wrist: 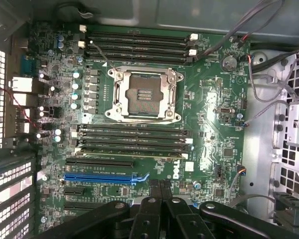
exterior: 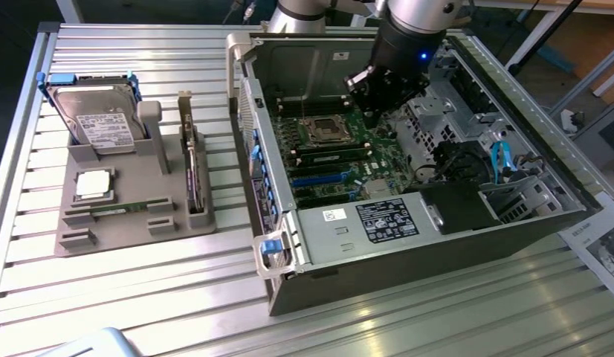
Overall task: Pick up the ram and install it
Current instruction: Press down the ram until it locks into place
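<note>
1. The exterior view is looking down from high up and to one side, at a slant, taking in the slatted metal table (exterior: 138,297), the grey parts holder (exterior: 128,193) at the frame's left and the open computer case (exterior: 406,230) at centre and right.
2. It is standing well back, so the whole case is fitting in the frame.
3. The wrist view is facing straight down into the case from close above the motherboard (wrist: 209,124).
4. Both views are sharing the motherboard (exterior: 332,152), with its empty processor socket (wrist: 144,94) at upper centre of the wrist frame and its memory slots (wrist: 134,139).
</note>
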Motion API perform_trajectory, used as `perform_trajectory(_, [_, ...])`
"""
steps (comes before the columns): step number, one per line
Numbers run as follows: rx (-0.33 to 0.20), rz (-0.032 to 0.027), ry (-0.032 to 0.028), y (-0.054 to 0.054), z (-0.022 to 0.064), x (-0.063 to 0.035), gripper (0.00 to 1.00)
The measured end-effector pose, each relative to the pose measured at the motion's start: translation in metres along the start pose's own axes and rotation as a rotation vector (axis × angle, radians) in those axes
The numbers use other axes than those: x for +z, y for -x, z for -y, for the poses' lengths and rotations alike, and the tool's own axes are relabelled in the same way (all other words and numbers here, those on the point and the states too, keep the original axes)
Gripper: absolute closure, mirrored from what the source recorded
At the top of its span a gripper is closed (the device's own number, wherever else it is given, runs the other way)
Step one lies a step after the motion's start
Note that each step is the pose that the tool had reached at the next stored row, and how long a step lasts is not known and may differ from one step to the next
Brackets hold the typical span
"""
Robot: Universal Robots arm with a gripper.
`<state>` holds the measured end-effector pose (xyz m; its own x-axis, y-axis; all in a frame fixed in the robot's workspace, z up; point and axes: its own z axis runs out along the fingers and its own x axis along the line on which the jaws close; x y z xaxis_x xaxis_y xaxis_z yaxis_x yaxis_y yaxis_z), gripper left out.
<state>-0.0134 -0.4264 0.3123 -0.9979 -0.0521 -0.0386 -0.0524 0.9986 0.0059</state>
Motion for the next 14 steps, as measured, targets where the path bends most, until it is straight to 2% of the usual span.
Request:
perform_trajectory(3, [0.000, -0.0186, 0.0010, 0.0040, 0.0002, 0.0002, 0.90])
perform_trajectory(9, [0.000, -0.0210, 0.0012, 0.0046, 0.0002, 0.0002, 0.90])
perform_trajectory(11, [0.000, -0.0461, 0.0025, 0.0094, 0.0005, 0.0004, 0.90])
perform_trajectory(14, [0.002, -0.0460, 0.0027, 0.0079, 0.0004, 0.0006, 0.90])
